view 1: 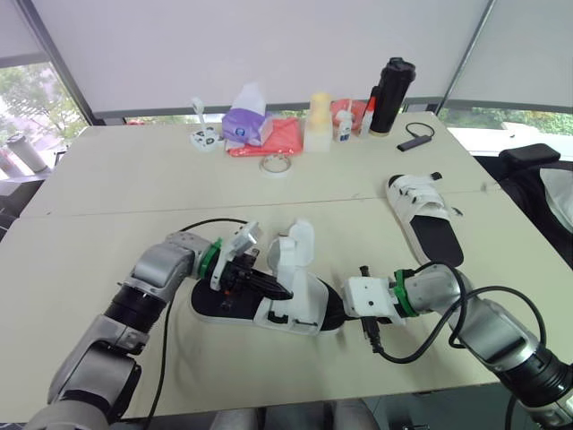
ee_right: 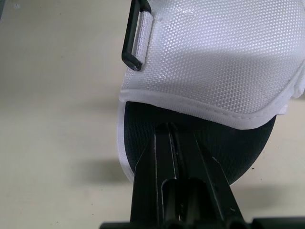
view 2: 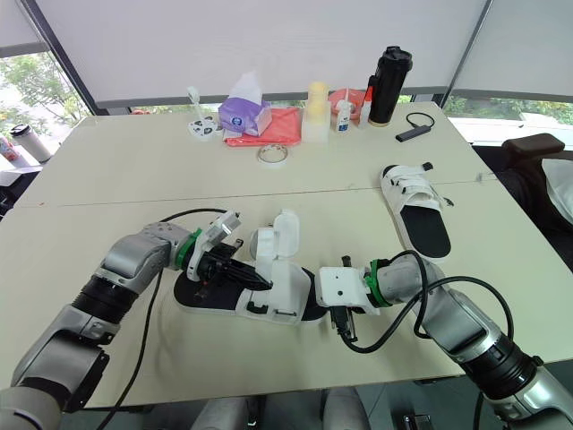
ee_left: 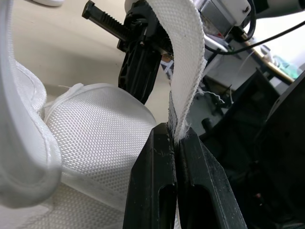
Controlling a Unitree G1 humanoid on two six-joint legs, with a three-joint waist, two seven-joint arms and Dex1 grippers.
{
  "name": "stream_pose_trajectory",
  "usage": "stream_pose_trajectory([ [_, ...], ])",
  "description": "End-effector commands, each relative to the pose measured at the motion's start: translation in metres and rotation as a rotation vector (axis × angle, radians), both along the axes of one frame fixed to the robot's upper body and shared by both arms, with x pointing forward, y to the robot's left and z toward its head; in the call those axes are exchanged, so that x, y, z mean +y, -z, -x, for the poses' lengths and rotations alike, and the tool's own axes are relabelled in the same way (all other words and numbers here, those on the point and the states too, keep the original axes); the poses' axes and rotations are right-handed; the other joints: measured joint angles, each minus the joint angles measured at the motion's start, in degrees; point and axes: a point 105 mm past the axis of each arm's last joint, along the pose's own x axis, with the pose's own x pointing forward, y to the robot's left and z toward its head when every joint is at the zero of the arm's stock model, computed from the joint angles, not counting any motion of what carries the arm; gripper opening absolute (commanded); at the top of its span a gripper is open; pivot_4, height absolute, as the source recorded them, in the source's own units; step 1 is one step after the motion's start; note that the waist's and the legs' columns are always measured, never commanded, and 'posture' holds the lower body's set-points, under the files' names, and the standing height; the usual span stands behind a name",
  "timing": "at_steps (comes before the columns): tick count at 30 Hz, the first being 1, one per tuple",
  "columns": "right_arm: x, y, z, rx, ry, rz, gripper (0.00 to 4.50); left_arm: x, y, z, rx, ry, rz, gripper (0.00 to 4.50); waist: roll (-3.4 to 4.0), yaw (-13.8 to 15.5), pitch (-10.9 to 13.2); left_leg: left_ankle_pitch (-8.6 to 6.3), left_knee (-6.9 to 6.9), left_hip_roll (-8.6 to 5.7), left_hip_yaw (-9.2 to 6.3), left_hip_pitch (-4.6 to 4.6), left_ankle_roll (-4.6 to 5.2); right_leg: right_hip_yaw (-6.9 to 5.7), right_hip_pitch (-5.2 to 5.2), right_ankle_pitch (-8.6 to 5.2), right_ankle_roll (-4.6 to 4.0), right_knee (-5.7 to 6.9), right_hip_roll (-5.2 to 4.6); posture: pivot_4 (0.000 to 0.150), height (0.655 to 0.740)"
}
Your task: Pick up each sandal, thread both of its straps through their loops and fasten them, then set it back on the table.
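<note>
Table [view 1: 134,179] holds near sandal [view 1: 295,300] lying flat toward the front edge, between both grippers. Left gripper [ee_left: 175,131] pinched tight on end of raised white strap [ee_left: 183,57]. Right gripper [ee_right: 172,129] pressing, closed and empty, on near sandal's black sole end. Second sandal [view 1: 425,210] lies well apart, farther right.

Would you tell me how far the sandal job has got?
Done, apparently: the far sandal lies strapped on the table. In hand: the left claw pinches a strap of the near sandal while the right claw presses on its sole. Left: threading the loop, fastening both straps.
</note>
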Motion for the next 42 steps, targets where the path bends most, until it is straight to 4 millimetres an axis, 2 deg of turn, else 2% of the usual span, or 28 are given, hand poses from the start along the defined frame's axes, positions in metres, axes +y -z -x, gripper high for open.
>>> stream_pose_trajectory([
  [1,-0.014,0.026,0.002,0.078,0.059,0.084,0.00,-0.001,-0.003,0.006,-0.071,0.066,-0.018,0.08,0.00,0.00,0.00,0.00,0.00,0.00,0.00,0.00,0.00,0.00,0.00,0.00,0.00,0.00,0.00,0.150,0.7400],
  [9,-0.014,0.026,0.002,0.077,0.061,0.085,0.00,0.002,-0.005,0.021,-0.098,0.131,-0.028,0.08,0.00,-0.02,0.00,0.00,0.00,0.01,0.00,0.00,0.00,0.00,0.00,0.00,0.00,0.00,0.00,0.150,0.7400],
  [14,-0.014,0.026,0.002,0.076,0.063,0.083,0.00,0.008,0.001,0.029,-0.099,0.143,-0.055,0.08,0.00,-0.03,0.00,0.00,0.00,0.03,-0.04,0.00,0.00,0.00,0.00,0.00,-0.01,0.00,0.00,0.150,0.7400],
  [20,-0.012,0.027,0.002,0.072,0.060,0.082,0.00,0.011,0.007,0.029,-0.099,0.112,-0.068,0.08,0.01,-0.20,0.00,0.00,-0.05,0.04,-0.06,0.02,0.01,0.00,-0.02,-0.01,-0.01,0.00,0.00,0.150,0.7400],
  [23,-0.012,0.027,0.001,0.070,0.058,0.083,0.00,0.014,0.008,0.022,-0.088,0.064,-0.071,0.90,0.01,-0.19,0.00,-0.01,-0.05,0.04,-0.05,0.02,0.01,0.00,-0.02,-0.01,-0.01,0.00,0.01,0.150,0.7400],
  [27,-0.013,0.027,0.001,0.066,0.058,0.087,0.00,0.022,0.016,0.021,-0.090,0.036,-0.104,2.70,0.01,-0.18,0.00,-0.01,-0.04,0.04,-0.04,0.09,0.01,0.00,0.04,-0.01,-0.01,0.00,0.01,0.150,0.7400],
  [30,-0.013,0.028,0.000,0.063,0.057,0.089,0.00,0.027,0.015,0.026,-0.076,0.038,-0.107,4.18,0.01,-0.15,0.00,-0.01,-0.04,0.05,-0.07,0.10,0.01,0.00,0.05,-0.01,-0.01,0.00,0.00,0.150,0.7400],
  [31,-0.013,0.027,0.000,0.062,0.057,0.089,0.00,0.029,0.013,0.027,-0.073,0.039,-0.107,4.42,0.01,-0.13,0.00,-0.01,-0.04,0.06,-0.09,0.10,0.01,0.00,0.04,-0.01,-0.01,0.01,0.00,0.150,0.7400],
  [42,-0.013,0.027,-0.003,0.053,0.056,0.091,0.00,0.058,-0.012,0.028,-0.093,-0.100,-0.073,4.42,0.01,-0.21,0.00,-0.01,-0.06,0.10,-0.13,0.12,0.00,0.01,0.02,-0.01,-0.02,0.02,-0.01,0.150,0.7400],
])
